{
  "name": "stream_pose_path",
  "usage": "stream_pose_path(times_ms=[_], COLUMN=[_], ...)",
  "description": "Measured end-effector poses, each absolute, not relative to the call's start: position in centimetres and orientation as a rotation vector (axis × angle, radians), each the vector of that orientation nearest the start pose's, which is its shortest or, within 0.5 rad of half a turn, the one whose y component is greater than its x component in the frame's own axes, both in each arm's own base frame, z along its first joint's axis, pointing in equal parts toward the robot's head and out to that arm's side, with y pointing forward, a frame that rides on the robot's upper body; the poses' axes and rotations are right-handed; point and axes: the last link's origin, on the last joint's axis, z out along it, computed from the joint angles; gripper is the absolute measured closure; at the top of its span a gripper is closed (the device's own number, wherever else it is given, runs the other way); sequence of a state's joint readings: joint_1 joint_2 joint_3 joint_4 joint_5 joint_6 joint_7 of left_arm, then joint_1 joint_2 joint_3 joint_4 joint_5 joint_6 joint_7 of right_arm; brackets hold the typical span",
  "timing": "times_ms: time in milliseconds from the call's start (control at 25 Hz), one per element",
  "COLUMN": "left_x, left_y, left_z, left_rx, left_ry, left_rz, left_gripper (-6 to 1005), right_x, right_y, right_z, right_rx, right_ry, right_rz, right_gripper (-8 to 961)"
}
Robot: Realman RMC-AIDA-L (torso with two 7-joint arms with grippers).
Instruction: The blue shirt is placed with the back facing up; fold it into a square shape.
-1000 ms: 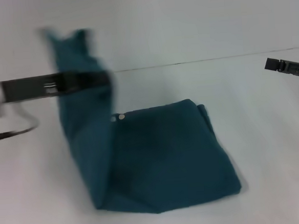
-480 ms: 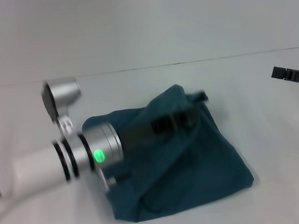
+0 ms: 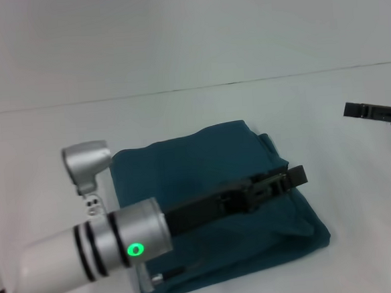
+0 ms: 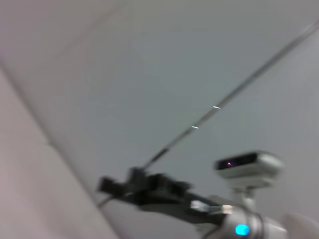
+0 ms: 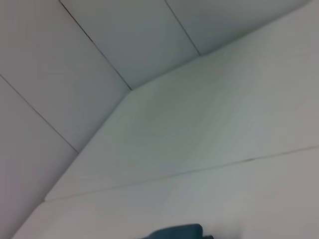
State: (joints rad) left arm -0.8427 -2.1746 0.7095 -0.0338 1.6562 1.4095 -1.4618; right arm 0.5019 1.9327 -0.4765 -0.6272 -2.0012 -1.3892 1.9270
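Left arm reaches diagonally across the blue shirt (image 3: 220, 205), forearm low over it, left gripper (image 3: 288, 178) at the shirt's right edge. Its fingers are slightly spread; can't tell whether they hold fabric. Shirt lies folded in a rough square on the white table (image 3: 363, 242). Right gripper (image 3: 371, 112) hovers well right of the shirt, grip state unclear.

The shirt (image 3: 213, 205) lies folded on the table (image 3: 363, 242), near the front centre. The left gripper (image 3: 293, 176) reaches across the shirt from the left, over its right half. The right gripper (image 3: 354, 110) sits well apart (far right, above the table).
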Motion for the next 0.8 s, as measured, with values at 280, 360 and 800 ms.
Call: stream_pose_path(times_ms=[280, 360, 800], left_x=[-17.7, -18.8, -23.4], left_y=[31.5, 31.3, 29.4], left_z=[-9.4, -8.3, -3.3], left_rx=[-2.701, -2.717, -2.682], left_ry=[-1.23, -1.174, -0.979], left_rz=[-1.316, -1.288, -1.195], left_gripper=[472, 345, 108], right_x=[31.8, 31.3, 29.3], right_y=[37.0, 37.4, 37.9], right_z=[7.3, 6.3, 2.1], right_rx=[-2.164, -2.188, -2.265], right_ry=[1.534, 1.574, 1.634], right_rz=[0.646, 0.594, 0.515], right_gripper=[54, 54, 53])
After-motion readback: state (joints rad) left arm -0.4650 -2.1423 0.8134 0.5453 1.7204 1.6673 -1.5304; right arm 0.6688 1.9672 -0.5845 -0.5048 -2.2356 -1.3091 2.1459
